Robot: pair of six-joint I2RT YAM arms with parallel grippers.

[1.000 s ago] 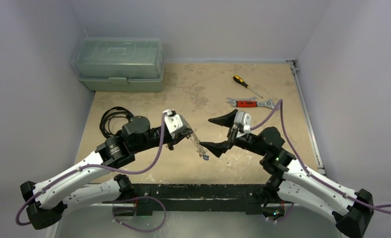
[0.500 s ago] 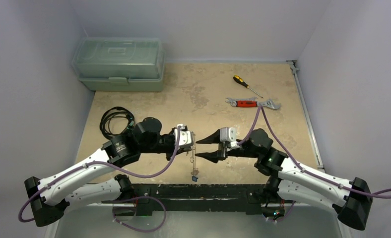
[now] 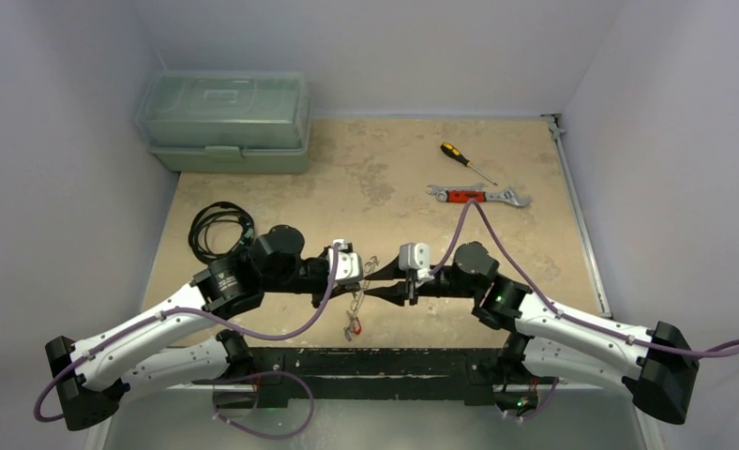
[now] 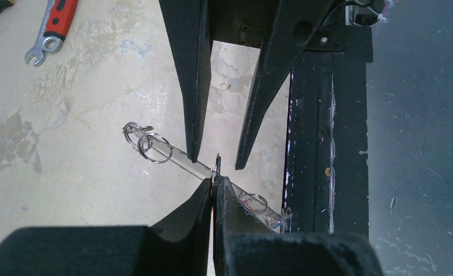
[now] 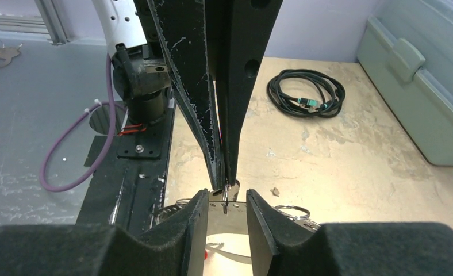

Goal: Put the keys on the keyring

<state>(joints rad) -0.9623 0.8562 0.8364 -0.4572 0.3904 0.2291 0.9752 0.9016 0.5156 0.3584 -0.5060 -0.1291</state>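
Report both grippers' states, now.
Left gripper: closed, pinching the keyring, which is seen edge-on.
Right gripper: open, with one finger on each side of the keyring, not gripping it.

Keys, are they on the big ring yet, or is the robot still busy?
Still busy: the left gripper is shut on the keyring and holds it up. The keys, one with a red tag, dangle below it. In hand: the right gripper is open, with one finger on either side of the ring. Left: the keys are too small to tell whether all of them are threaded on.
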